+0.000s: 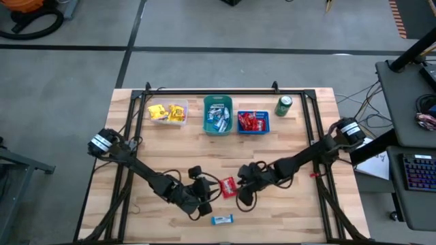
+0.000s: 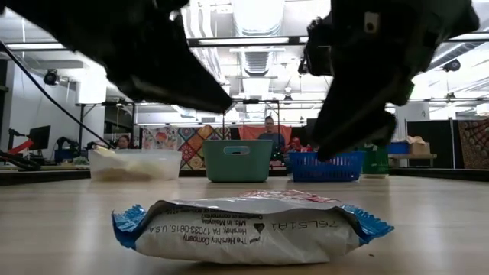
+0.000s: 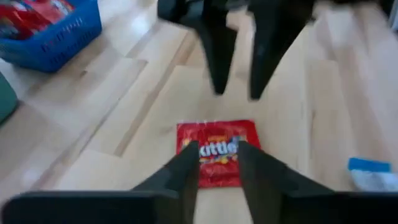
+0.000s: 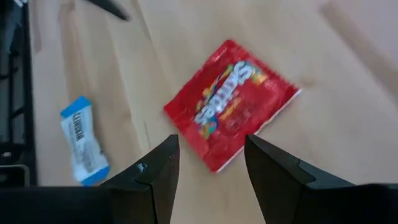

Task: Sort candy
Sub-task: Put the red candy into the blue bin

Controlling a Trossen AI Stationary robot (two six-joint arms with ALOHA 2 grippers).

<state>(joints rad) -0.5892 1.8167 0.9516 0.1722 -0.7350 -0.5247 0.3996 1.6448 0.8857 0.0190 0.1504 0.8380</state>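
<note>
A red Skittles pack (image 1: 228, 186) lies flat on the wooden table between my two grippers. My left gripper (image 3: 217, 149) is mostly closed and hovers just left of the pack (image 3: 217, 152), its fingers pointing at it. My right gripper (image 4: 211, 140) is open and hovers just right of the pack (image 4: 230, 106), facing the left gripper. A blue-and-white wrapped candy (image 1: 222, 219) lies flat nearer the table's near edge and fills the front of the low view (image 2: 252, 225). Neither gripper touches anything.
Along the far side stand a clear bin with yellow candies (image 1: 167, 112), a teal bin with blue-white candies (image 1: 218, 114), a blue basket with red candies (image 1: 253, 122) and a green can (image 1: 283, 105). Bare wood lies between the bins and the grippers. People sit in the room behind (image 2: 269, 131).
</note>
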